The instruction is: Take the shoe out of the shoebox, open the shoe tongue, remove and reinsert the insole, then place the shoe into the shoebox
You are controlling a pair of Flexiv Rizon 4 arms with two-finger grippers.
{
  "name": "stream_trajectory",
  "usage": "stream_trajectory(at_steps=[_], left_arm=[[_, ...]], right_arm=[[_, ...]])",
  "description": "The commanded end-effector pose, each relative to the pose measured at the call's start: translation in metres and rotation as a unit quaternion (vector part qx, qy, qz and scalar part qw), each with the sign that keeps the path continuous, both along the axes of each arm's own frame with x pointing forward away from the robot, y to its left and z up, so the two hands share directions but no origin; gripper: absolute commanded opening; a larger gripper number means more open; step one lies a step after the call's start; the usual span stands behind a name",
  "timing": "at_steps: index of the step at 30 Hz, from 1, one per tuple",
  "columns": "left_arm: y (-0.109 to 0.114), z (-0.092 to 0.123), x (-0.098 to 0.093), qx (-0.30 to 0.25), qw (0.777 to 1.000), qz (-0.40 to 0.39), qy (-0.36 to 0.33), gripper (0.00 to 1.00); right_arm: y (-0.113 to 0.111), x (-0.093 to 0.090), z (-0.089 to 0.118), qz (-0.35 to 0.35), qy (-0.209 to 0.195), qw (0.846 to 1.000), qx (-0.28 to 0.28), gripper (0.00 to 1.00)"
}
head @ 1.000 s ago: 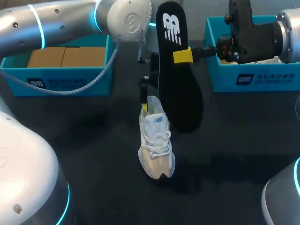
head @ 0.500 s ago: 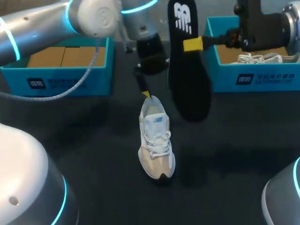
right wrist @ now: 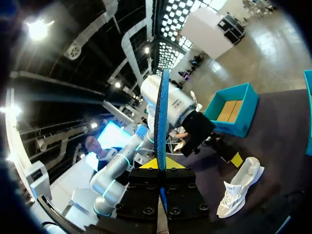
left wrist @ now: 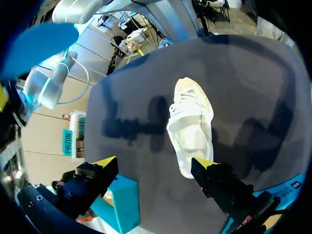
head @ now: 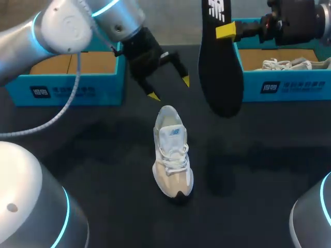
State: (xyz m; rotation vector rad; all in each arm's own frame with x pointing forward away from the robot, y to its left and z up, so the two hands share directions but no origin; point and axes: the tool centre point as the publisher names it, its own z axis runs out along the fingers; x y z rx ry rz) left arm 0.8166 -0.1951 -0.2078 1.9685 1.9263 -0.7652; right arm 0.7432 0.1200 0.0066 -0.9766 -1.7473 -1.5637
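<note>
A white and beige shoe (head: 172, 152) stands on the dark table with its toe toward the front edge; the left wrist view shows this shoe (left wrist: 191, 126) ahead of the fingers. My left gripper (head: 169, 88) hangs open above and behind the heel, touching nothing. My left gripper (left wrist: 156, 163) has nothing between its yellow tips. A black insole (head: 219, 57) hangs upright, with my right gripper (head: 226, 32) shut on it near its upper end. In the right wrist view the insole (right wrist: 161, 117) stands edge-on between the shut fingers (right wrist: 160, 163), and the shoe (right wrist: 240, 187) lies below.
A blue shoebox (head: 269, 85) at the back right holds another white shoe (head: 289, 63). A second blue box (head: 67, 88) with cardboard inside stands at the back left. My arms' round bases fill both front corners.
My left gripper has lifted off the shoe's heel and swung back and up. My right gripper has carried the insole back and to the right. The shoe has stayed put.
</note>
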Motion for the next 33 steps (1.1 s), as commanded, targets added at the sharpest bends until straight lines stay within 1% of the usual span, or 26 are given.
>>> stream_trajectory(at_steps=[1,6,13,19,25,26,31,33], left_arm=[[0.015,0.009,-0.013,-0.127,0.991,0.026,-0.022,1.00],[0.020,0.022,-0.021,-0.189,0.980,0.021,-0.057,1.00],[0.024,0.036,-0.028,-0.250,0.964,0.018,-0.083,1.00],[0.026,0.049,-0.033,-0.312,0.945,0.019,-0.100,1.00],[0.024,0.059,-0.039,-0.356,0.929,0.015,-0.101,1.00],[0.024,0.061,-0.040,-0.370,0.922,0.014,-0.110,1.00],[0.021,0.069,-0.045,-0.401,0.909,0.010,-0.117,1.00],[0.019,0.070,-0.045,-0.404,0.907,0.008,-0.118,1.00]], right_arm=[[-0.010,0.014,-0.007,-0.004,0.027,1.000,-0.007,0.00],[-0.024,0.027,-0.015,-0.029,0.077,0.997,0.004,0.00],[-0.039,0.039,-0.034,-0.048,0.150,0.987,0.008,0.00],[-0.039,0.043,-0.048,-0.058,0.198,0.978,0.009,0.00],[-0.036,0.044,-0.064,-0.071,0.226,0.971,0.018,0.00],[-0.036,0.044,-0.068,-0.073,0.231,0.970,0.020,0.00],[-0.030,0.043,-0.083,-0.083,0.256,0.963,0.030,0.00],[-0.026,0.041,-0.091,-0.085,0.266,0.960,0.036,0.00]])
